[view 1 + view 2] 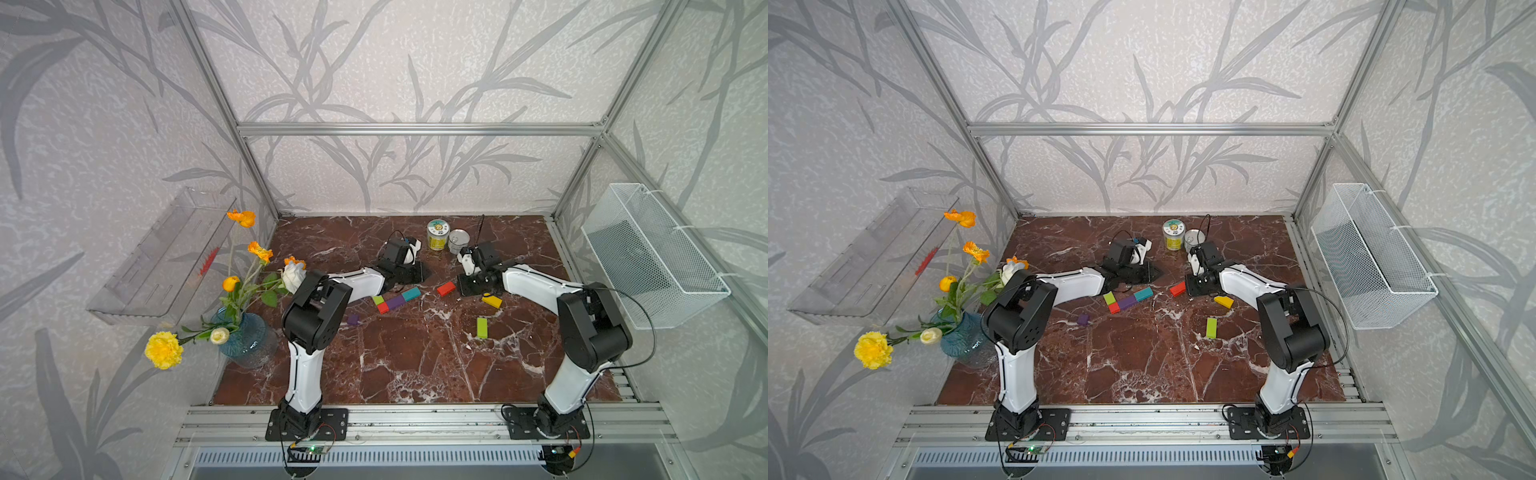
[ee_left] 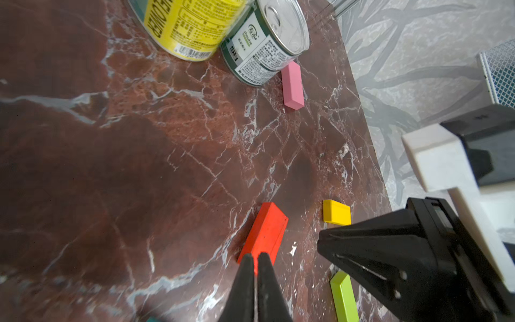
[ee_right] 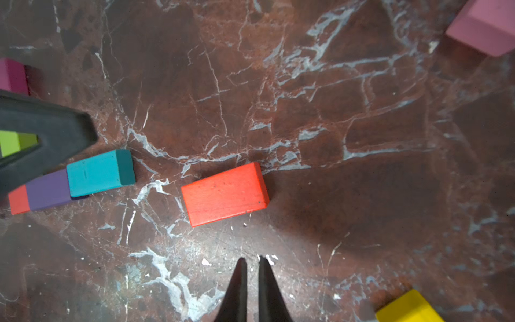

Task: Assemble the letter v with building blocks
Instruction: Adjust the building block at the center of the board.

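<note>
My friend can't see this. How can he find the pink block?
Two tin cans stand at the back of the marble table. The pink block lies flat beside the shorter, silver-lidded one. No other block is pale pink or so near them.

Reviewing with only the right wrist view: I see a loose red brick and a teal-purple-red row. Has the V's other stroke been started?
Observer: Barely. In a top view one lime block lies beside the red corner block.
Operator: Any spare blocks outside my view?
Observer: A lime brick lies alone, nearer the robot's bases.
Operator: Anything held on the left?
Observer: No; the left wrist view shows the left gripper shut and empty.
</note>
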`<state>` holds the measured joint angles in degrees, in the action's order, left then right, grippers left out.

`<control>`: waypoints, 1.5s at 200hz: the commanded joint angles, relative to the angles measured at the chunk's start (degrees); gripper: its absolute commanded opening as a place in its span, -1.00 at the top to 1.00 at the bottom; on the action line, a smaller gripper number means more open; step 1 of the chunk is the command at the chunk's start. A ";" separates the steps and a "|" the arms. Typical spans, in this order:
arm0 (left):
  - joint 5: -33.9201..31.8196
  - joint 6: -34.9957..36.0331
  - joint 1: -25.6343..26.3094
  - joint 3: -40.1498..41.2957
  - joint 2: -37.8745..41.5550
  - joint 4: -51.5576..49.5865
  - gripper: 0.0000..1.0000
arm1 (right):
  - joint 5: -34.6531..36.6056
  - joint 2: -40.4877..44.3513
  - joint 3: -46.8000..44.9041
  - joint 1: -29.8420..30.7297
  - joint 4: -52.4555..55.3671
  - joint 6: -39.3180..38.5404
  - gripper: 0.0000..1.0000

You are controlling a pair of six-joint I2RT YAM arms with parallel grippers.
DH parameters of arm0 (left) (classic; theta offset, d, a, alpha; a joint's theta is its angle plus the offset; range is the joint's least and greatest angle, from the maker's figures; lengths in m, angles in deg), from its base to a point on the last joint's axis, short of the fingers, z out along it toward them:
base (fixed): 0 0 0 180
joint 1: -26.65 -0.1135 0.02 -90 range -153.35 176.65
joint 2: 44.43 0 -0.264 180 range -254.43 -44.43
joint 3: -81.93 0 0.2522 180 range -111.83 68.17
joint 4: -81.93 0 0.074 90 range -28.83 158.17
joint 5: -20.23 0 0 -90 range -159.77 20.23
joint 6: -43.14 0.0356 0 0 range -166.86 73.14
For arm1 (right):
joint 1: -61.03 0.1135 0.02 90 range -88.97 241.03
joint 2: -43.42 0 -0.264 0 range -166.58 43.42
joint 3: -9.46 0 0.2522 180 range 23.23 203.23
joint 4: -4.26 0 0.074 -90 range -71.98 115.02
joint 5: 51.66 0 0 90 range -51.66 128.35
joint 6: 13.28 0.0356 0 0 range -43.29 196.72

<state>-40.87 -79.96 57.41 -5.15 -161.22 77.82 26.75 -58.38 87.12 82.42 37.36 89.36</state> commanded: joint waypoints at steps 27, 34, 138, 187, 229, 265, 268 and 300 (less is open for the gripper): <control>-1.49 0.85 1.29 -7.55 -5.84 -7.13 1.00 | -2.27 -2.84 -1.21 -0.46 -2.19 0.36 1.00; -1.96 1.15 1.37 -7.71 -6.04 -7.89 1.00 | -2.37 -3.32 -1.11 -0.48 -2.19 0.39 1.00; -0.57 1.65 3.55 -6.31 -7.82 -10.08 1.00 | -3.94 -10.65 5.82 -0.56 0.00 -0.63 1.00; 0.00 2.16 4.75 -5.80 -7.75 -11.45 1.00 | -5.28 -12.19 8.30 -0.56 1.62 -1.41 1.00; 0.18 1.88 5.43 -3.19 -6.30 -10.58 1.00 | -5.61 -11.97 8.35 -0.60 2.10 -1.81 1.00; 0.10 0.86 5.49 -0.02 -4.69 -9.04 1.00 | -5.99 -12.44 8.76 -0.56 2.38 -2.01 1.00; 0.16 0.91 5.43 0.08 -4.74 -9.04 1.00 | -6.13 -12.57 8.77 -0.56 2.42 -2.01 1.00; 0.41 1.23 5.44 -0.89 -5.77 -9.29 1.00 | -6.77 -13.14 9.67 -0.56 2.47 -1.99 1.00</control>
<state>-40.15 -79.00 62.53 -6.62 -166.65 70.83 21.13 -70.06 94.99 81.80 38.25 87.83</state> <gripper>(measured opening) 0.048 0.045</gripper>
